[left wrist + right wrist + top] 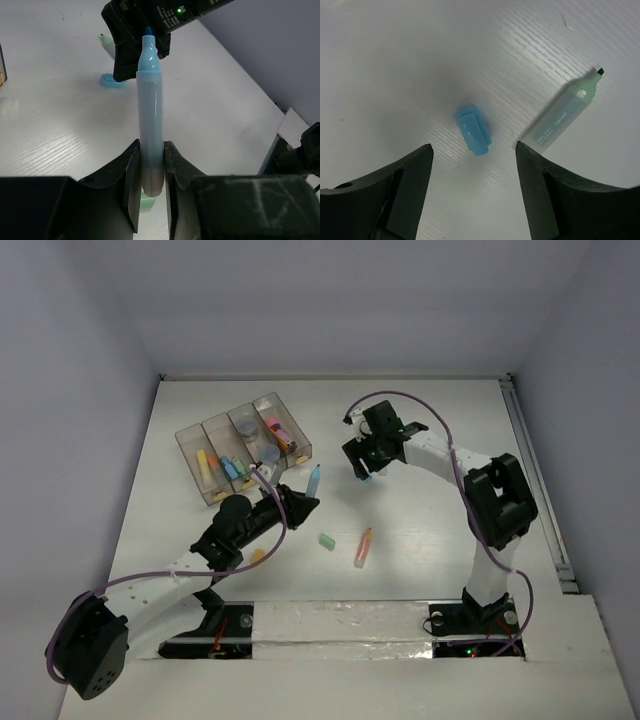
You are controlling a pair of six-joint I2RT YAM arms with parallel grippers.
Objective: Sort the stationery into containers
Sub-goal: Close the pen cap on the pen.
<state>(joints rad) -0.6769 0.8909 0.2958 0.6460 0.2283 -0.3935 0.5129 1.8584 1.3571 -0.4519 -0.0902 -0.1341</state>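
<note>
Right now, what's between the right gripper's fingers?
A blue cap, lying on the table below the open right gripper, ungripped. Right wrist view shows it.

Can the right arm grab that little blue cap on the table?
Probably yes. The right pincer hangs open straight above the blue cap, with nothing between; the green marker lies clear to one side.
</note>
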